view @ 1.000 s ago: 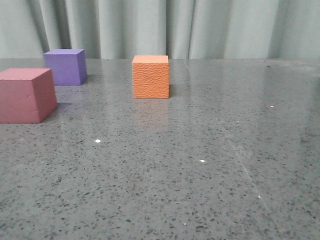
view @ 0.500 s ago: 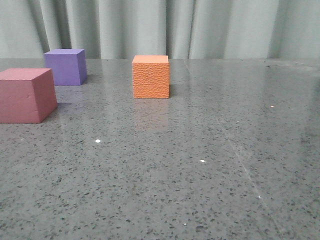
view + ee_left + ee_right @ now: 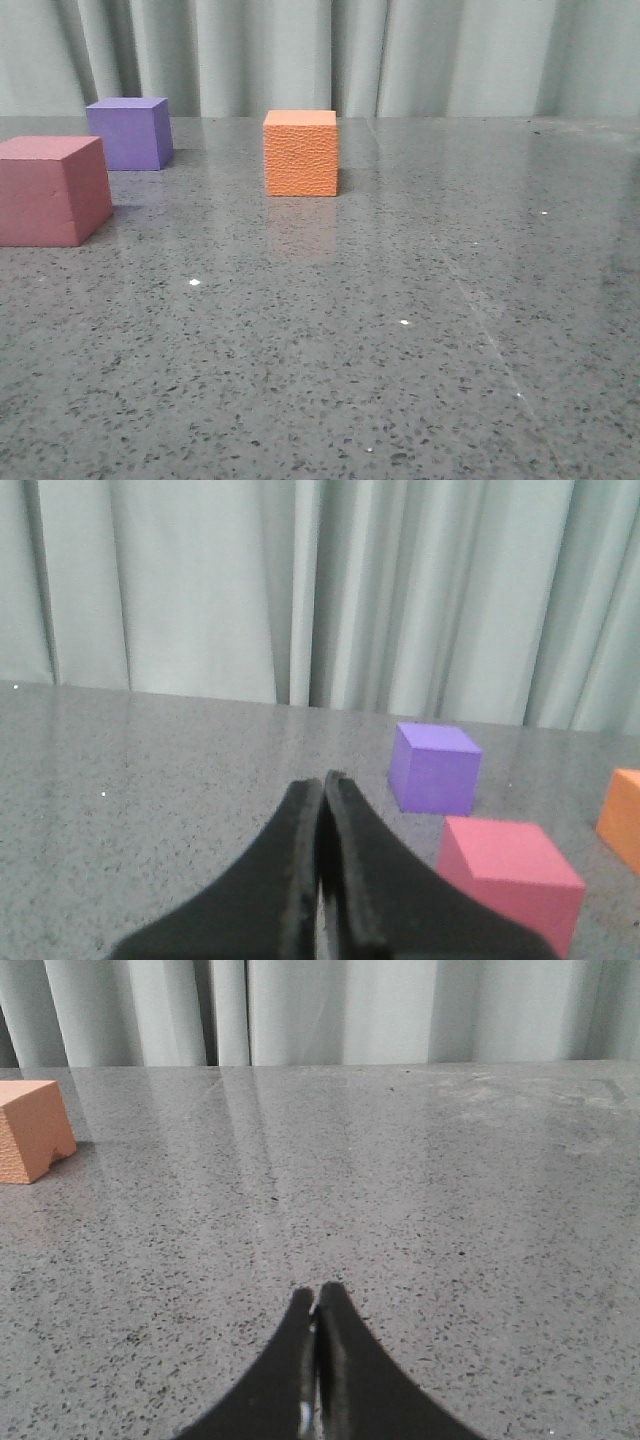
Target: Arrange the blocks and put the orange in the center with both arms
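Three foam cubes stand on the grey speckled table [image 3: 400, 330]. The orange cube [image 3: 301, 153] stands mid-table toward the back. The purple cube [image 3: 128, 133] is at the back left. The pink-red cube [image 3: 52, 190] is nearer, at the left edge of the front view. In the left wrist view my left gripper [image 3: 322, 782] is shut and empty, apart from the purple cube [image 3: 434, 769], the pink-red cube [image 3: 510, 875] and the orange cube's edge [image 3: 622, 815]. In the right wrist view my right gripper [image 3: 317, 1295] is shut and empty, well away from the orange cube [image 3: 32, 1128]. Neither gripper shows in the front view.
A pale green pleated curtain [image 3: 400, 55] hangs along the table's far edge.
The cubes appear shifted by a pixel or two to the left in the front view; otherwise nothing has visibly changed.
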{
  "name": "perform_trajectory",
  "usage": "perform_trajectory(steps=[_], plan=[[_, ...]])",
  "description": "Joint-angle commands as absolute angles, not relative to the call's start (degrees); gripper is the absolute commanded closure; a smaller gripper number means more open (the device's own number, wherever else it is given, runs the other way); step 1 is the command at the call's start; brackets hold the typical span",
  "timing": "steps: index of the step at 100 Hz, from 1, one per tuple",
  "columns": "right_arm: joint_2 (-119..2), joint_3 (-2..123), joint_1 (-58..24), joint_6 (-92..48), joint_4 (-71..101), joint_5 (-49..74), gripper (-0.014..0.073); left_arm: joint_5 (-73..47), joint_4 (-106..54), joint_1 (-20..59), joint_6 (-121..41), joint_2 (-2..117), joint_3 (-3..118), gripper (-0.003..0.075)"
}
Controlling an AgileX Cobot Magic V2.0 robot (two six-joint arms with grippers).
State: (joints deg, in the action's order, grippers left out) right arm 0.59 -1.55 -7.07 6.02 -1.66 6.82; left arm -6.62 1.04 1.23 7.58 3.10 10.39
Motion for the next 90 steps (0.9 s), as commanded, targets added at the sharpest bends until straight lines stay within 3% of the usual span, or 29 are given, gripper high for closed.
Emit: perform_trajectory(steps=[1,36,61,90], plan=[[1.77,-0.81,-6.89,5.53,-1.74,1.81,0.0661,-6.56,0.00,1.14,7.69,10.18,20.14,0.0739],[1.77,-0.81,-6.89,5.53,-1.74,1.81,0.0661,-37.17,0.86,1.14,7.46,38.57,52.50,0.0739],[1.77,-0.81,-6.89,5.53,-1.74,1.81,0.0661,-38.82,-1.08,1.14,7.46,49.05,58.78,0.0739],[1.77,-0.81,-6.89,5.53,-1.74,1.81,0.0661,-37.00,-0.95,1.14,7.46,51.37,58.91,0.0736]])
